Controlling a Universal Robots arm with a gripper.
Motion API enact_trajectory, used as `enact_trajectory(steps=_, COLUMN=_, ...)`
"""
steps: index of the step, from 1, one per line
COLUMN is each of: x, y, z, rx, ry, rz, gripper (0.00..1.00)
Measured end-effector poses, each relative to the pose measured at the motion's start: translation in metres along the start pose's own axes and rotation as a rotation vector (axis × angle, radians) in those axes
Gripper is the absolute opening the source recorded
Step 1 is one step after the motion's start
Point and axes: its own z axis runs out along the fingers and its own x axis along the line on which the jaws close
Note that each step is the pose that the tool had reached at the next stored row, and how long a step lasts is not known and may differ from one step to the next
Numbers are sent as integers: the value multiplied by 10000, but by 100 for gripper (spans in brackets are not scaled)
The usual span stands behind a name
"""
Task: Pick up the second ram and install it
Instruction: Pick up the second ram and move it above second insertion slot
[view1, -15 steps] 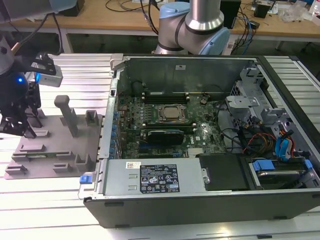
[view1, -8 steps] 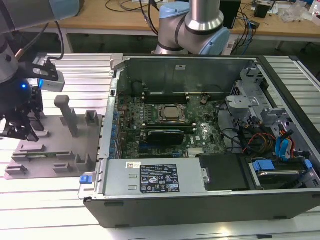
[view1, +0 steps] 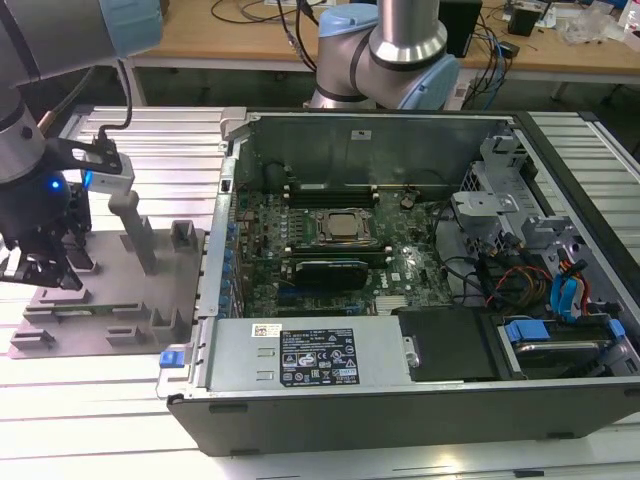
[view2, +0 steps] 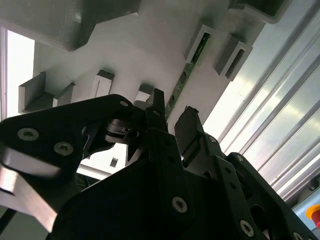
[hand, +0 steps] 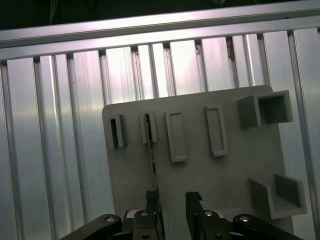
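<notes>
Early stage: gripper fingers spread, gripping nothing, low over the grey fixture plate, the second ram on edge in its slot beside one fingertip; pickup and install in the PC case not yet done

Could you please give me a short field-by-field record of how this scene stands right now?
fixture plate: grey, lying on the slatted metal table
second ram: standing on edge in the plate's slots, not gripped
hand: open, low over the plate, jaws apart at one end of the ram
computer case: open, motherboard exposed, on the exterior view's right
</notes>
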Motion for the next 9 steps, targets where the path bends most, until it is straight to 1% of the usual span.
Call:
enact_trajectory(steps=7, x=2, y=-5, z=114, rx=0, ry=0, rz=0, gripper=34)
enact_trajectory(steps=9, x=2, y=-6, z=133, rx=0, ry=0, rz=0, gripper=34)
